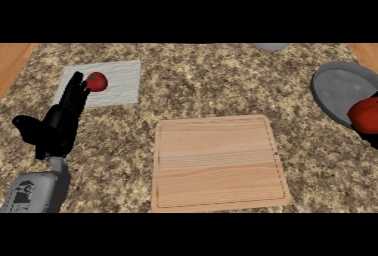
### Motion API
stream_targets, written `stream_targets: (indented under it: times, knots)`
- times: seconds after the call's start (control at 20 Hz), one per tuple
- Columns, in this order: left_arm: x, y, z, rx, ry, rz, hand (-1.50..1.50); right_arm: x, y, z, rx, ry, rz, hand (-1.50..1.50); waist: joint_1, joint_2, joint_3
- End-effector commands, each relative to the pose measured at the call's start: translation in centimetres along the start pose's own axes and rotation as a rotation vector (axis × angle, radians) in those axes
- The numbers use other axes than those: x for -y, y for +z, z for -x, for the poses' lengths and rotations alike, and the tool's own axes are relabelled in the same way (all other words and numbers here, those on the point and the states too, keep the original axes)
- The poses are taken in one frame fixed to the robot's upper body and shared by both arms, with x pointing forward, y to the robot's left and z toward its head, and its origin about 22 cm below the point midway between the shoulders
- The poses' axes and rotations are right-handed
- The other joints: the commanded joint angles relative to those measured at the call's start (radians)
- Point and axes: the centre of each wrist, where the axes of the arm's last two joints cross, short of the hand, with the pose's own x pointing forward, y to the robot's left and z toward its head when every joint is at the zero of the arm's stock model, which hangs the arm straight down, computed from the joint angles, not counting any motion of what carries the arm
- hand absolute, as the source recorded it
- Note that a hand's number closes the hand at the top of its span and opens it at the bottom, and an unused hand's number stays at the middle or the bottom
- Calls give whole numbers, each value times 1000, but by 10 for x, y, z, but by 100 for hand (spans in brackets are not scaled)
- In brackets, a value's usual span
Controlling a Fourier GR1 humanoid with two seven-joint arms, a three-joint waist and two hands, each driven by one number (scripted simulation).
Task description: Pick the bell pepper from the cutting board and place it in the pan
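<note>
Pepper over the pan

My right hand clutched the pepper above the pan for release; left hand rested, fingers straight.

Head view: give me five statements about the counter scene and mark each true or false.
1. The wooden cutting board has nothing on it. True.
2. The red bell pepper lies on the board. False: it is at the right edge, over the round grey pan.
3. The left hand is open, fingers straight. True.
4. The small red tomato-like fruit lies on the pale grey cloth. True.
5. The pan sits left of the board. False: it sits at the right.
</note>
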Motion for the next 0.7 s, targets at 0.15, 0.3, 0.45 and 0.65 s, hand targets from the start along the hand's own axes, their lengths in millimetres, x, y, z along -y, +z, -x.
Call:
stream_targets:
  times: [0.15,0.3,0.45,0.65]
  knots:
    - [8,-21,-13,36,-7,20,0,20,-43,66,-57,66,80,150,20,10,1]
    - [13,-12,-1,29,9,29,0,12,-44,87,-74,213,140,150,41,16,2]
    - [19,-14,-8,44,-2,58,0,13,-62,92,-120,235,171,150,72,23,4]
    - [20,-19,-19,56,-1,64,0,11,-51,118,-139,220,181,150,76,29,7]
